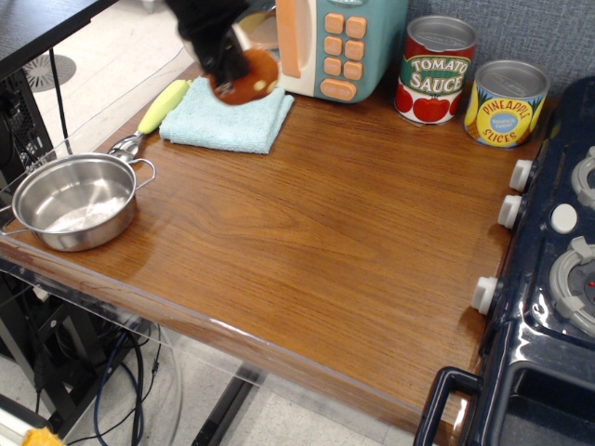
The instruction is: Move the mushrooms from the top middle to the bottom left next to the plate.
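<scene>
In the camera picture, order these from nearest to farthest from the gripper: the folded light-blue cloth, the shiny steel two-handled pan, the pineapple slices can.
From the gripper:
1. Folded light-blue cloth, just below it.
2. Shiny steel two-handled pan, front left corner.
3. Pineapple slices can, far right at the back.

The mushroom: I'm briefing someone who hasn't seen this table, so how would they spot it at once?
Start at the toy microwave along the back edge, then look at its left side, above the folded light-blue cloth. There the black gripper holds the mushroom in the air. It is the only small rounded brown-orange thing there, far smaller than the two cans to the right.
</scene>
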`<state>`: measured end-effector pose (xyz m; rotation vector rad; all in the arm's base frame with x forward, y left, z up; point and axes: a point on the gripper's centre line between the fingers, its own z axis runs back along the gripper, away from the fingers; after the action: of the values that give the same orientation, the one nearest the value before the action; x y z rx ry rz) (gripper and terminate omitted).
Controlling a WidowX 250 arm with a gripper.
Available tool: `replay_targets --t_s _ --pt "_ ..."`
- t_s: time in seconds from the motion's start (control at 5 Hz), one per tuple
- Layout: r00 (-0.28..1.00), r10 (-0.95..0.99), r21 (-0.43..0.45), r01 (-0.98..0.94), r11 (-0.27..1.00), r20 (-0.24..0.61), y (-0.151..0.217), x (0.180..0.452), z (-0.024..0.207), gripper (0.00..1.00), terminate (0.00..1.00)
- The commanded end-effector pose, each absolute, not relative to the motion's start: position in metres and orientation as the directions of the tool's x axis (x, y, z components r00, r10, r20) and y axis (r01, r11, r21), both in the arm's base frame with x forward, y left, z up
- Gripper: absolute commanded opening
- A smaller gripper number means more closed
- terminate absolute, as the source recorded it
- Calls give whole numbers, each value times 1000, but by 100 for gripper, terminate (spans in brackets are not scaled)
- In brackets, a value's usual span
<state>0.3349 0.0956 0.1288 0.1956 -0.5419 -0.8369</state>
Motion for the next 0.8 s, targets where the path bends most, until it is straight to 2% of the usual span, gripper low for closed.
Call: replay_targets --t_s 0.0,0.2,0.6 --pt "658 -699 397 583 709 280 121 285 111 0 0" --pt "652 -718 355 629 691 243 114 280 88 0 0" --pt "628 -756 329 686 649 184 101 284 62 0 0"
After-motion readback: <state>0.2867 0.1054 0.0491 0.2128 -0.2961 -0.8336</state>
